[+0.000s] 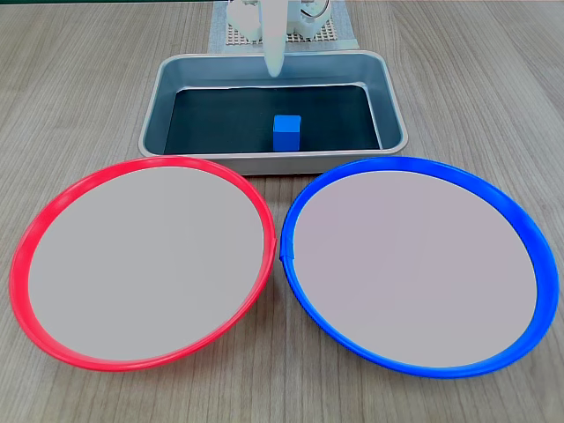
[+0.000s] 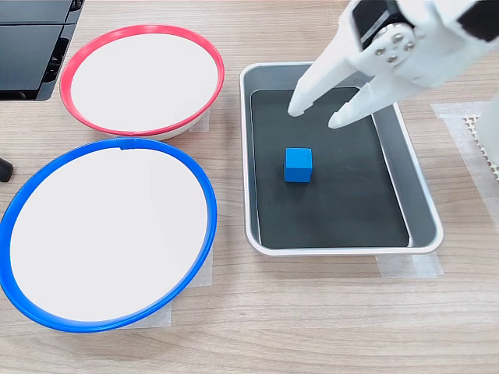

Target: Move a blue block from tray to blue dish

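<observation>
The blue block (image 1: 286,133) (image 2: 298,164) rests on the dark floor of the silver tray (image 1: 394,106) (image 2: 422,210), free of any contact. In the second exterior view my white gripper (image 2: 315,117) hangs open over the tray, its fingertips (image 2: 295,111) a short way above and beyond the block. The first exterior view shows the gripper (image 1: 274,63) edge-on as a single white finger over the tray's far wall. The blue dish (image 1: 529,238) (image 2: 204,187) lies empty beside the tray, with nothing in the gripper.
A red-rimmed dish (image 1: 53,207) (image 2: 78,47) of the same size lies next to the blue one. The arm's mesh base (image 1: 330,33) stands behind the tray. A dark flat device (image 2: 31,39) sits at the second exterior view's top left corner.
</observation>
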